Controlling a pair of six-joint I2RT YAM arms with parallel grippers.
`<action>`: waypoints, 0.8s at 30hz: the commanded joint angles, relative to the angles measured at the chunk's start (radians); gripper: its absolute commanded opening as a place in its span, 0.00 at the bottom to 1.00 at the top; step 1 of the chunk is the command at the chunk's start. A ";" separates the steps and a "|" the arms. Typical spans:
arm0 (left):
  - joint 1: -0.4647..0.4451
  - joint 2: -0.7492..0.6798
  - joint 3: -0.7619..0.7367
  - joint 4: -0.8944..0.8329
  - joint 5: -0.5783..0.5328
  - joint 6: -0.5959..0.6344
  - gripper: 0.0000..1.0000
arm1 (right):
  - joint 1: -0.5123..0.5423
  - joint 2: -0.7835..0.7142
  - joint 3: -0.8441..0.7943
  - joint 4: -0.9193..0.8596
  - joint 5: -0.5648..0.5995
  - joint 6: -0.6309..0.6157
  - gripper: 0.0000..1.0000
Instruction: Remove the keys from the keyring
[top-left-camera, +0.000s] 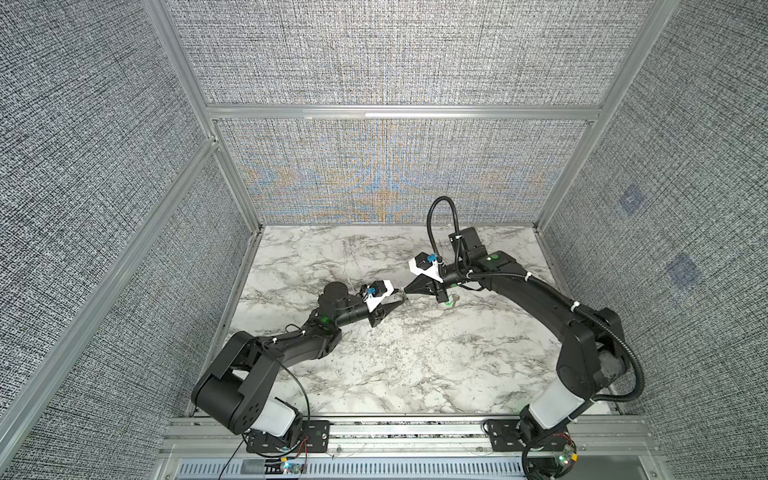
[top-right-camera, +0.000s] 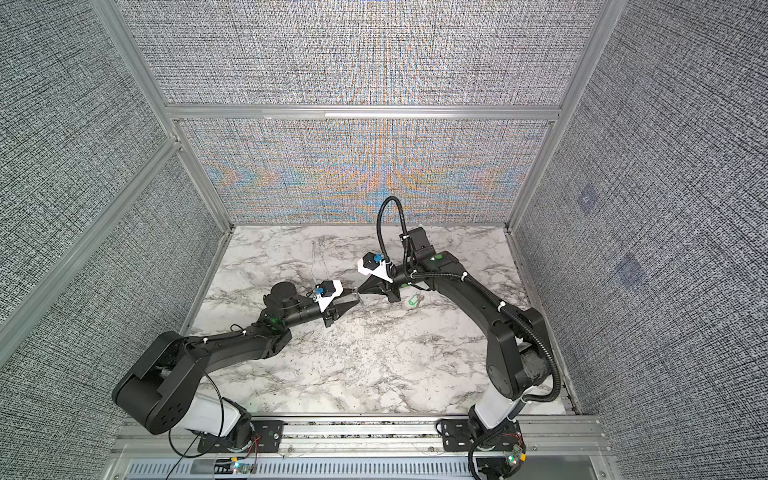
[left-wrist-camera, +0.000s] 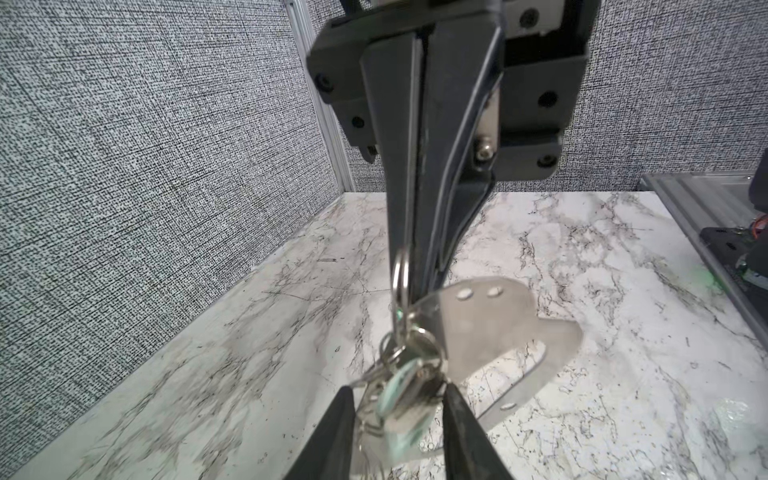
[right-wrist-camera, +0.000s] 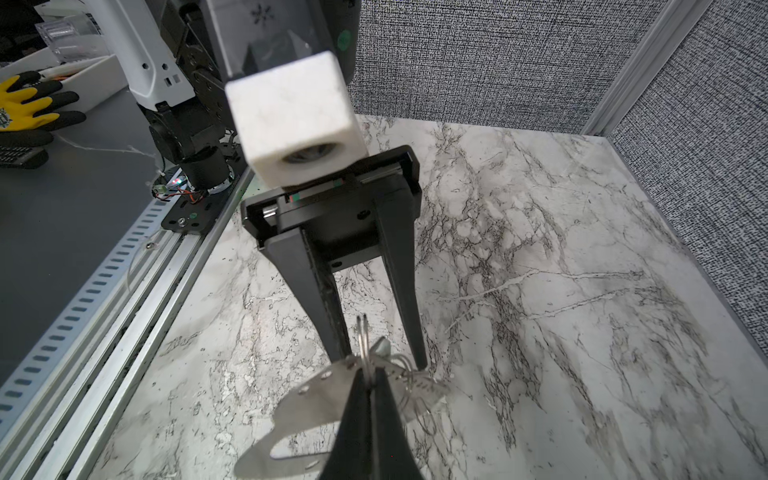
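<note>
Both arms meet above the middle of the marble table (top-left-camera: 415, 374). The keyring (left-wrist-camera: 498, 332), a flat grey metal loop, hangs in the air between them and also shows in the right wrist view as the keyring (right-wrist-camera: 307, 399). My right gripper (right-wrist-camera: 368, 370) is shut on a thin split ring (left-wrist-camera: 397, 274) at the keyring's end. A blurred bunch of keys (left-wrist-camera: 415, 357) with a pale green tag hangs from it, at the gap of my left gripper (left-wrist-camera: 399, 386), whose fingers (left-wrist-camera: 461, 428) are part open and do not grip it. Another green-tagged key (top-right-camera: 411, 300) lies on the table under the right arm.
Grey fabric walls with aluminium posts close in the table on three sides. A slotted aluminium rail (top-left-camera: 415, 432) with both arm bases runs along the front. A yellow-and-black glove (right-wrist-camera: 25, 104) lies outside the cell, beyond the left arm's base.
</note>
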 joint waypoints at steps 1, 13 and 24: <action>0.000 0.000 0.010 0.021 0.040 -0.009 0.37 | 0.001 0.003 0.009 -0.038 0.001 -0.045 0.00; 0.000 -0.009 0.010 -0.005 0.027 -0.014 0.33 | -0.009 -0.019 -0.021 0.022 0.025 -0.041 0.00; -0.001 -0.021 -0.006 -0.017 -0.008 -0.002 0.38 | -0.018 -0.021 -0.023 0.040 0.018 -0.038 0.00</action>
